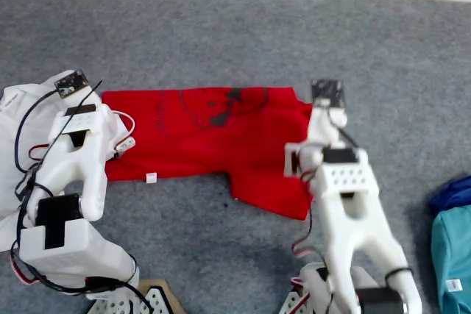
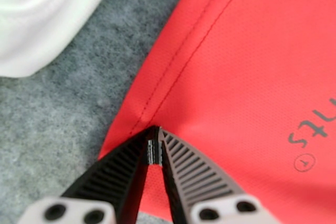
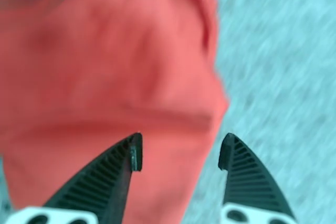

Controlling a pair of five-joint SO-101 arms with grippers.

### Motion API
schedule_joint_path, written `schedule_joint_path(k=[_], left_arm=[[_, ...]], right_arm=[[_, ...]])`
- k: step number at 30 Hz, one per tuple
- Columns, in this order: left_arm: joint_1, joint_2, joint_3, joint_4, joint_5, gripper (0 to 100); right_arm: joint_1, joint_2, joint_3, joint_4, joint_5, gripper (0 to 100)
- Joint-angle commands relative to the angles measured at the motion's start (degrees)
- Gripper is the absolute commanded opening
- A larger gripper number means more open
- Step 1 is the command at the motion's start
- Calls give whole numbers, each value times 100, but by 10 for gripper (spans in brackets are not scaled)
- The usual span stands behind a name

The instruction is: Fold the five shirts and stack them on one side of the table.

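Left hand (image 2: pixel 153 153) is clamping the hem of the red shirt (image 2: pixel 236 51), probably light and limp, lying on the worktop (image 1: pixel 221 27) just beside the white shirt (image 2: pixel 47 14), while the right hand (image 3: pixel 181 153) is hovering spread apart over the edge farthest from it.

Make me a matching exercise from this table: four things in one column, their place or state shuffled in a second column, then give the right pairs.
Things:
1. white shirt
2. teal shirt
3. left gripper
4. right gripper

Place or state:
A. open above the red shirt
B. at the right edge of the table
C. shut on the red shirt's hem
D. bunched beside the left arm

Pairs: 1-D, 2-B, 3-C, 4-A.
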Motion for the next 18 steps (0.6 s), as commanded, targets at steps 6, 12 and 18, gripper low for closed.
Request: schedule_joint_path(k=[6,12,18], left_arm=[[-163,-22,-154,-114,-18,11],[-163,-22,-145,-105,-18,11],[-163,-22,-145,-114,-18,11]], right_arm=[[-453,-611,444,277,-466,239],[-505,-673,444,690,-53,183],[-752,-523,743,796,273,179]])
